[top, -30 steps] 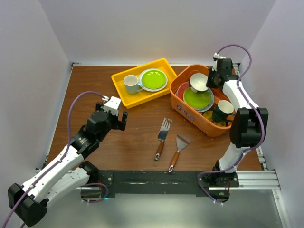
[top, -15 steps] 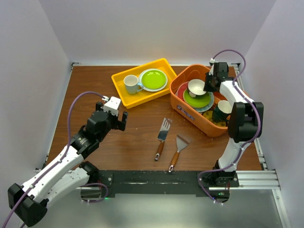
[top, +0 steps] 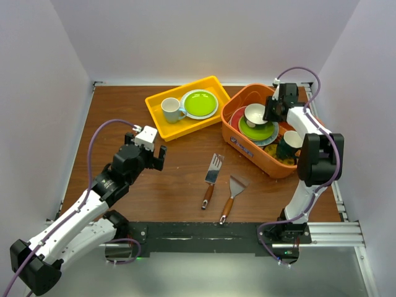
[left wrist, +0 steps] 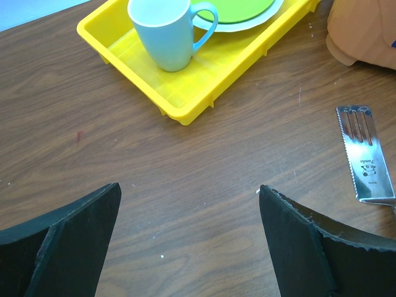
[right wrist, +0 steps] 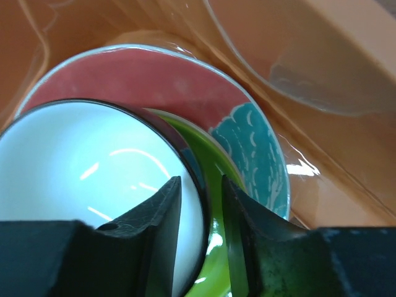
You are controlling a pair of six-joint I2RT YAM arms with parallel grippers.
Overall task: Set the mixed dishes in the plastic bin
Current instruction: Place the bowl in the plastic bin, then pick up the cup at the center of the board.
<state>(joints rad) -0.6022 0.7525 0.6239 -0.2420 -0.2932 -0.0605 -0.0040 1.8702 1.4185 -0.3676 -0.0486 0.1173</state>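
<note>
White walls box in a brown wooden worktop. At its far right corner sits the orange plastic bin, already holding several dishes. A red-rimmed plate lies at the bottom with a green plate stacked on it, a small white bowl rests on top of the stack, and a dark-teal mug stands upright at the bin's near right end.

The right gripper is down inside the bin over the bowl's right side. Its fingers are a little apart with the bowl's rim between them – one finger inside the bowl, one outside – and neither presses on the rim.

Along the far edge, just left of the bin, a yellow tray carries a white mug with a pale-blue handle and a lime plate side by side.

Two wooden-handled spatulas lie near the middle of the worktop, blades pointing toward the far edge.

The left gripper hangs over bare wood on the left half of the worktop – jaws spread wide, holding nothing, aimed toward the tray.
</note>
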